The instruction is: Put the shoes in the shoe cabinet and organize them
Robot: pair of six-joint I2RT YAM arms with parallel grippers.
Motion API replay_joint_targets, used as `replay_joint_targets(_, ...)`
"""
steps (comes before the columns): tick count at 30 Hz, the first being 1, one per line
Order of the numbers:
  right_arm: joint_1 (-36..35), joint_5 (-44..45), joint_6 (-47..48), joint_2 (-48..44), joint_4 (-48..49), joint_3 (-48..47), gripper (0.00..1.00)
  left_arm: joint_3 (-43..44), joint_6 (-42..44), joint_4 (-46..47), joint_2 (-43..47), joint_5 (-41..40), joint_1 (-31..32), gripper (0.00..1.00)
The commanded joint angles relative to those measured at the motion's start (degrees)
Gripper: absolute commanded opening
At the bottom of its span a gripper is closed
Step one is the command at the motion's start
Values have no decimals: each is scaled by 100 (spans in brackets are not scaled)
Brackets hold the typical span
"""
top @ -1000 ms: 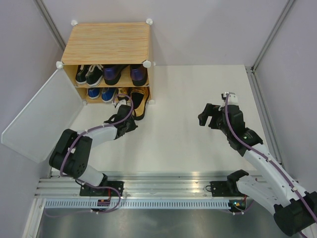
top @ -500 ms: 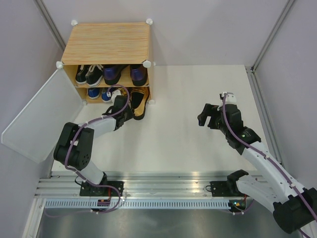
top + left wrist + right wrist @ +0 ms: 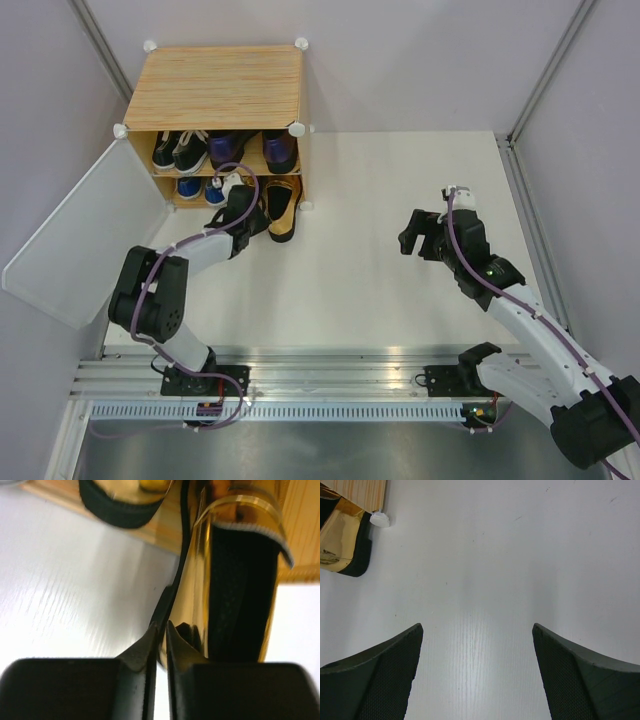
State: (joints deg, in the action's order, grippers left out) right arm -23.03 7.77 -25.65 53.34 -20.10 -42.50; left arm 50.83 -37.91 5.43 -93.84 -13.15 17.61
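The shoe cabinet (image 3: 215,85) stands at the far left of the white table (image 3: 350,260). It is boxy, in pale wood grain with white round corner connectors, and its pale door panel (image 3: 80,250) is swung wide to the left. The upper shelf holds the black sneakers (image 3: 178,150) with white laces at left and the purple heels (image 3: 255,148) at right. Below are the blue sneakers (image 3: 200,188) at left and the gold heels (image 3: 280,205) at right, mirror-shiny with black soles, one poking past the shelf front. My left gripper (image 3: 161,630) meets that heel's thin dark edge, only a slit between its fingers. I cannot tell whether they pinch it. My right gripper (image 3: 477,626) hangs over the table, well apart from the cabinet, jaws spread wide.
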Motion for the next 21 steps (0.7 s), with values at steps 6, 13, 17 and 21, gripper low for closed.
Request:
replay_joint_targets(6, 9, -91, 42, 27, 243, -30, 93, -1540, -25, 994, 1148, 980, 138, 39)
replay_joint_targets(13, 17, -127, 42, 45, 261, -13, 92, -1734, 275, 1223, 1167, 1060, 252, 48)
replay_joint_targets(17, 17, -127, 42, 71, 243, -13, 92, -1498, 416, 1530, 773, 1025, 252, 52)
replay_joint_targets(21, 9, -118, 43, 80, 243, -21, 92, -1128, 416, 1601, 342, 998, 243, 53)
